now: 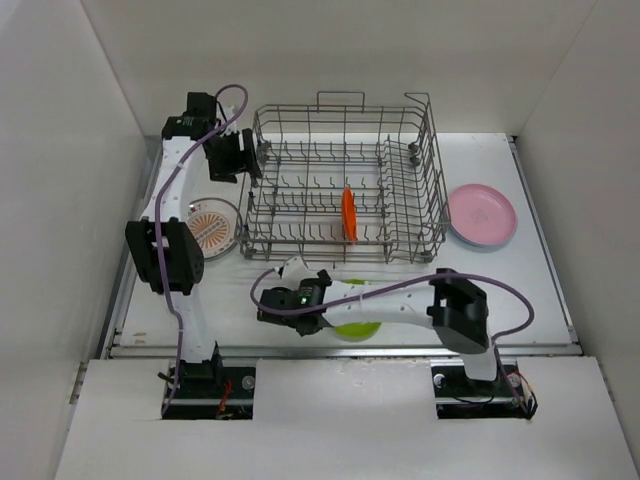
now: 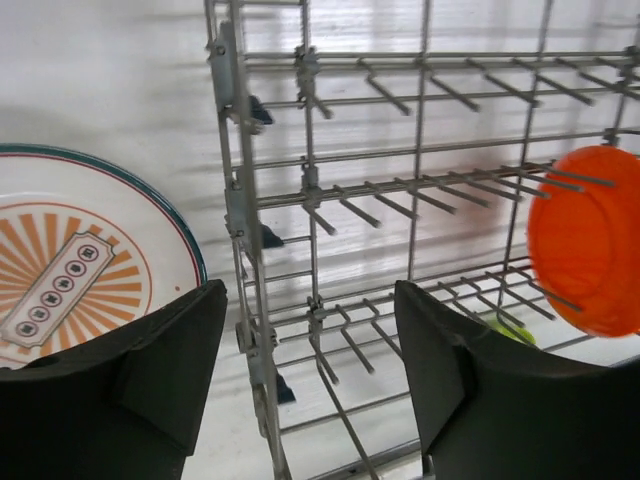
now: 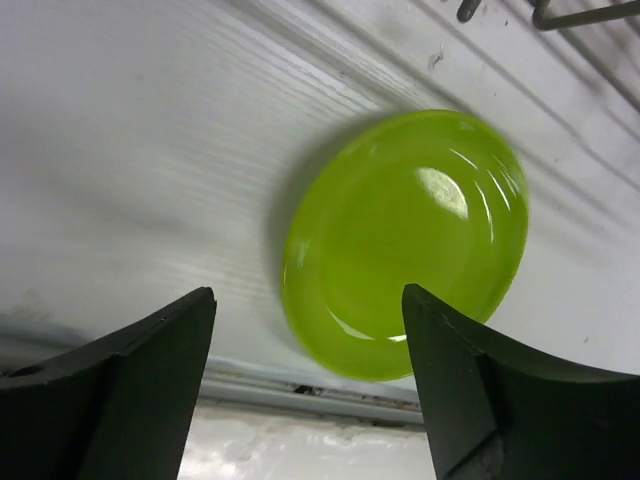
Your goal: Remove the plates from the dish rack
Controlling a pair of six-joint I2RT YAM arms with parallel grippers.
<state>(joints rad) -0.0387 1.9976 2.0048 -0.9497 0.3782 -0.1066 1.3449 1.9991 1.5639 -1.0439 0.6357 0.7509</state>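
The grey wire dish rack (image 1: 410,215) stands at the middle back of the table. One small orange plate (image 1: 348,213) stands upright between its tines, also seen in the left wrist view (image 2: 590,240). My left gripper (image 1: 252,165) hangs open over the rack's left wall (image 2: 235,200), nothing between its fingers (image 2: 310,295). A white plate with an orange sunburst (image 1: 212,225) lies flat left of the rack (image 2: 70,270). A lime-green plate (image 3: 405,240) lies flat on the table near the front edge (image 1: 357,328). My right gripper (image 3: 308,295) is open just off its rim, holding nothing (image 1: 265,305).
A pink plate (image 1: 482,212) rests on a blue one at the right of the rack. A metal rail (image 1: 340,348) runs along the table's near edge, close to the green plate. White walls enclose the table on the left, back and right.
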